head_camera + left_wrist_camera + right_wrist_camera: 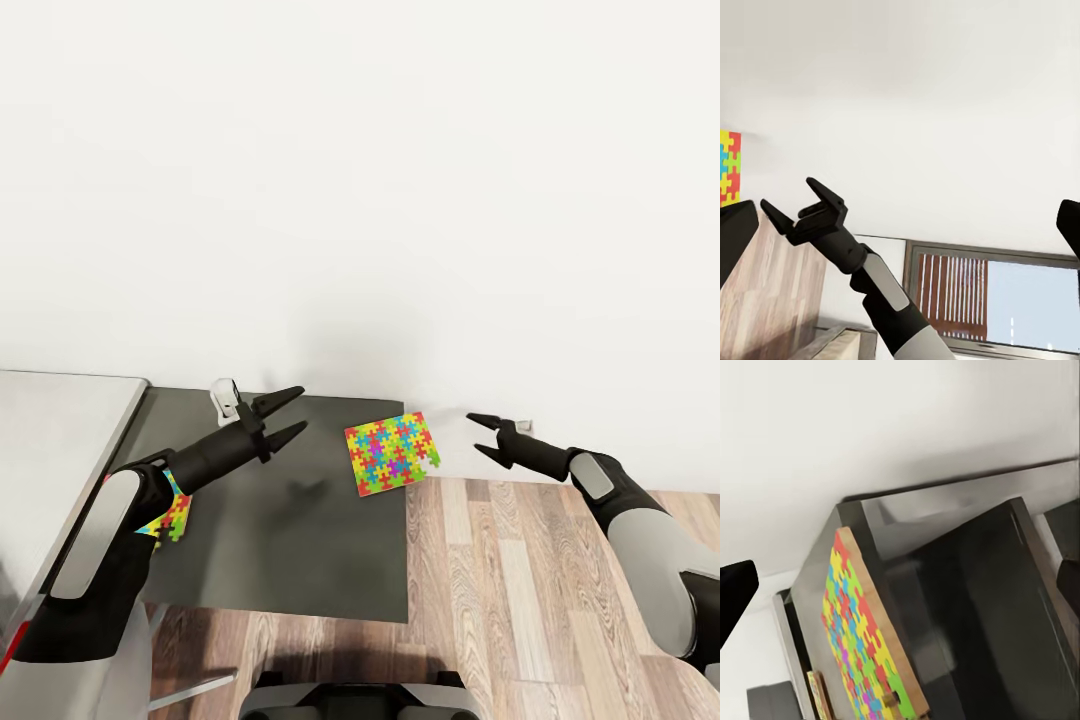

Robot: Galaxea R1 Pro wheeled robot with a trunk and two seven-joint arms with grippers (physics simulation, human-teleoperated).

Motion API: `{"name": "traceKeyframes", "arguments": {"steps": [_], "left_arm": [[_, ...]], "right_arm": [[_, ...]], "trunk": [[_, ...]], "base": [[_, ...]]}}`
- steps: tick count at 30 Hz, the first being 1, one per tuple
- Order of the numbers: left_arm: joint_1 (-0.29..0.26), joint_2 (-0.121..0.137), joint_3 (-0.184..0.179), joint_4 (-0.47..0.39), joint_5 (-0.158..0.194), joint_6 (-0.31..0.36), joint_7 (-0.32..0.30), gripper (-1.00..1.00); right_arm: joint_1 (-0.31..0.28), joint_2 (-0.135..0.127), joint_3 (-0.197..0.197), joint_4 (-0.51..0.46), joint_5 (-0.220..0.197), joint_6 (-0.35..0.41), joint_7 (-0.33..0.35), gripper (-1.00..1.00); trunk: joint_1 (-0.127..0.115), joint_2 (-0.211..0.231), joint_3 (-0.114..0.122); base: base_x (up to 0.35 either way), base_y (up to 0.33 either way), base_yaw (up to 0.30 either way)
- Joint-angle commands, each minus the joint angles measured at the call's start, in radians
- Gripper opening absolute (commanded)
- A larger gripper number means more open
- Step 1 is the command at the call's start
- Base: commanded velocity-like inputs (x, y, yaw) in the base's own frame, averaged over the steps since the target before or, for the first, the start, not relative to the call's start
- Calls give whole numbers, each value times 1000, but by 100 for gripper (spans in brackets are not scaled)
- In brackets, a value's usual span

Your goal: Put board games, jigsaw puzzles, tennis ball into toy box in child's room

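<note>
One jigsaw puzzle lies flat at the right edge of the table's dark grey section, its whole right side jutting over the edge. A second jigsaw puzzle peeks out from under my left forearm. My left gripper hovers open above the dark top, left of the first puzzle. Beyond the table's right edge, my right gripper stands open beside that puzzle, holding nothing. In the left wrist view the right gripper shows with its jaws apart. The toy box, board games, tennis ball and bed are out of view.
The light grey desk top adjoins the dark section on the left. A small white part of my left wrist shows against the back of the dark top. A white wall rises right behind the table. Wood-plank floor lies to the right and front.
</note>
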Motion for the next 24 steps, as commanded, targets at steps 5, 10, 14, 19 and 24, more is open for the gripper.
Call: {"name": "traceKeyframes", "arguments": {"steps": [5, 10, 14, 19, 24], "left_arm": [[-1, 1, -1, -1, 10, 1, 8, 100], [-1, 1, -1, -1, 10, 1, 8, 100], [0, 1, -1, -1, 10, 1, 8, 100], [0, 1, -1, -1, 10, 1, 8, 100], [0, 1, -1, -1, 10, 1, 8, 100]], "right_arm": [[-1, 2, -7, 0, 2, 5, -25, 100], [-1, 6, -9, 0, 3, 3, -46, 100], [-1, 8, -9, 0, 3, 1, -53, 100], [-1, 10, -9, 0, 4, 0, -58, 100], [-1, 12, -8, 0, 6, 0, -60, 100]], "trunk": [[1, -2, -1], [1, -2, -1], [1, -2, -1], [1, -2, -1], [1, -2, -1]], "base": [[0, 0, 0], [0, 0, 0], [0, 0, 0], [0, 0, 0], [0, 0, 0]]}}
